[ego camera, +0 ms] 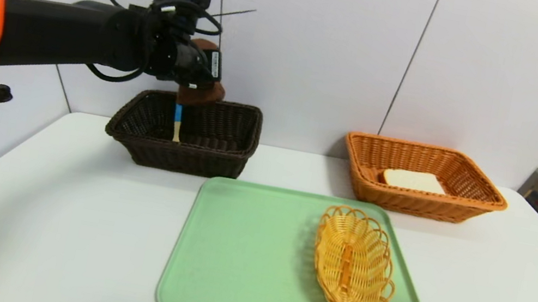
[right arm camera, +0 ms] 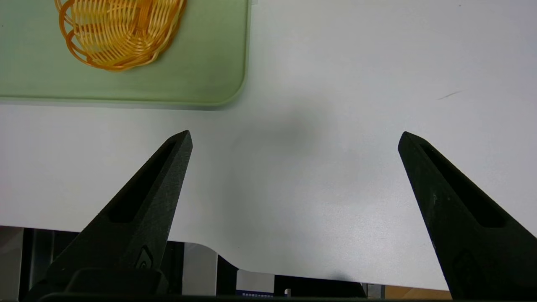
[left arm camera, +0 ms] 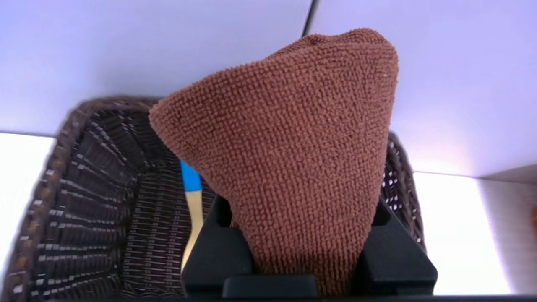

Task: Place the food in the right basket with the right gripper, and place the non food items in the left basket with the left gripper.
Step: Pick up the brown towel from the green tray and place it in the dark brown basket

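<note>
The left gripper (ego camera: 201,85), on the arm with the orange shell, is clenched on the rolled brown towel (left arm camera: 293,147) and holds it in the air above the rear rim of the dark left basket (ego camera: 138,142), which stands at the far left of the white table (ego camera: 40,221). In the left wrist view the fingers (left arm camera: 218,247) pinch the roll at one end, and the free end fans out wider beyond them. The towel looks soft, light and compressible, with a looped pile that should resist slipping; a grip across the middle of the roll would likely hold it more evenly than one at the end. Its long axis runs along the line of the fingers, with the free end pointing away from the wrist toward the wall. The spoon (ego camera: 177,124) already stands in the left basket, tilted steeply, its blue handle uppermost and its pale bowl end low against the weave. It looks rigid, light and smooth, best taken by the handle. The toast slice (ego camera: 413,180) lies flat in the orange right basket (ego camera: 475,207) at the far right. The right gripper (right arm camera: 293,138) hangs released, jaws spread wide, over the near right edge of the table, just beyond the corner of the green tray (right arm camera: 201,63) that carries the small yellow oval basket (right arm camera: 119,29)
</note>
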Robot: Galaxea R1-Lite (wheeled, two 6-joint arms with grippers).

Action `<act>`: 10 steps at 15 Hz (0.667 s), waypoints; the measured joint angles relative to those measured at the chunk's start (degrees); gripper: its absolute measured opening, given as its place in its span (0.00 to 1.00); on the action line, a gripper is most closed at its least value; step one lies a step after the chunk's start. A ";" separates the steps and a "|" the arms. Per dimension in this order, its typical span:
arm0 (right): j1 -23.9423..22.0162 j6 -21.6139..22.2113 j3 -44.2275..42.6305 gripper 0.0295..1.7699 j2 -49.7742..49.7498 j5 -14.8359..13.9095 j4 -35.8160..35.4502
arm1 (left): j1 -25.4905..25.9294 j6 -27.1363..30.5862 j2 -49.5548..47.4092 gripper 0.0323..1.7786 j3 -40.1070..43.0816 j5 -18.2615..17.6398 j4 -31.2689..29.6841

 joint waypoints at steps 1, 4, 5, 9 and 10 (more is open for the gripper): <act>0.02 0.00 0.00 0.96 -0.01 -0.02 -0.02 | -0.05 -0.20 1.13 0.29 0.00 0.02 -0.02; 0.02 0.00 0.09 0.96 -0.04 -0.02 -0.02 | -0.18 -2.23 4.35 0.29 0.00 0.20 0.17; 0.02 0.00 0.11 0.96 -0.06 0.00 -0.04 | -0.40 -2.47 5.27 0.29 0.00 0.20 0.20; 0.02 -0.04 0.35 0.96 0.02 0.09 -0.15 | -0.40 -3.55 8.55 0.29 0.00 0.30 0.27; 0.02 -0.06 0.41 0.96 0.10 0.09 -0.17 | -0.44 -3.80 9.18 0.29 0.00 0.28 0.37</act>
